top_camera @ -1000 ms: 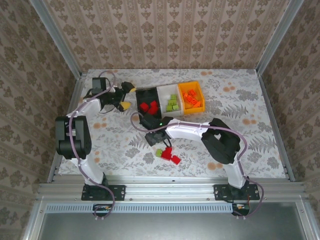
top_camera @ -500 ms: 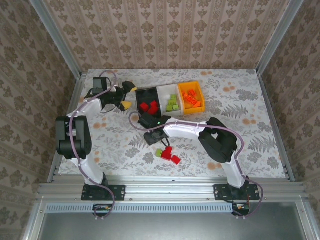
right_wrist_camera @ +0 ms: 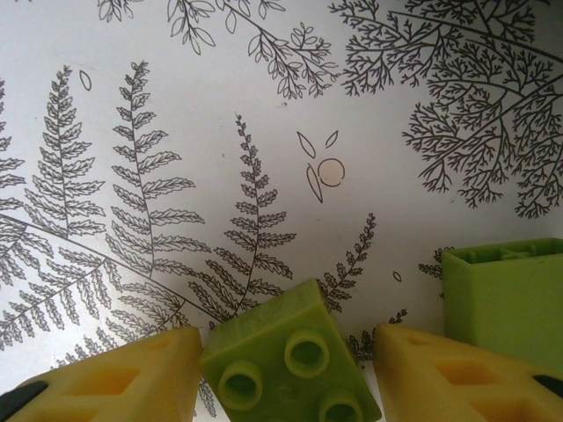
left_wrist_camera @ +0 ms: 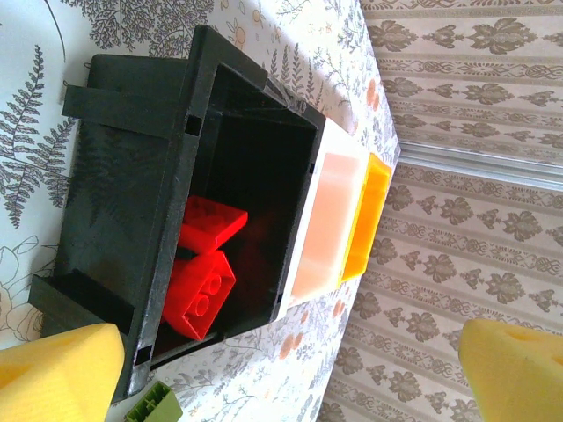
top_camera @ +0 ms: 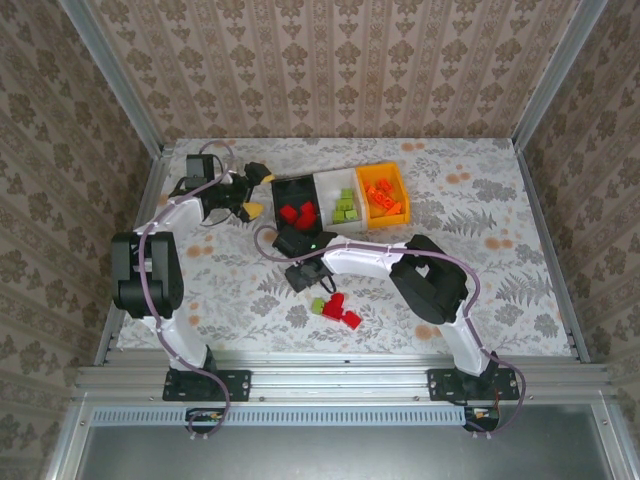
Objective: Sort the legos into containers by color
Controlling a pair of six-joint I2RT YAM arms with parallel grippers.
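Yellow fingertips (left_wrist_camera: 57,374) are seen at both lower corners of the left wrist view, spread far apart. The left gripper (top_camera: 257,191) is wide open with nothing in it, at the far left of the table (top_camera: 480,260) and just beside the black bin (top_camera: 295,181). Three red bricks (left_wrist_camera: 207,286) are shown lying in that bin. The edge of a lime piece (left_wrist_camera: 154,407) is glimpsed on the table just outside the bin's wall.

Just in front of the black bin, the right gripper (top_camera: 310,283) is pointed down at the table. In its wrist view a green brick (right_wrist_camera: 290,365), studs up and turned askew, is found between the two yellow fingers. One finger is pressed against it, but whether it is truly clamped cannot be told. A second green brick (right_wrist_camera: 506,299) stands just beside the other finger. Seen from above, two loose red bricks (top_camera: 342,311) lie on the table a little to the right of the gripper.

Further right, the white bin (top_camera: 330,186) is joined to the black one, and green pieces (top_camera: 346,208) are held in it. The orange bin (top_camera: 380,169) closes the row, with orange pieces (top_camera: 383,197) inside.
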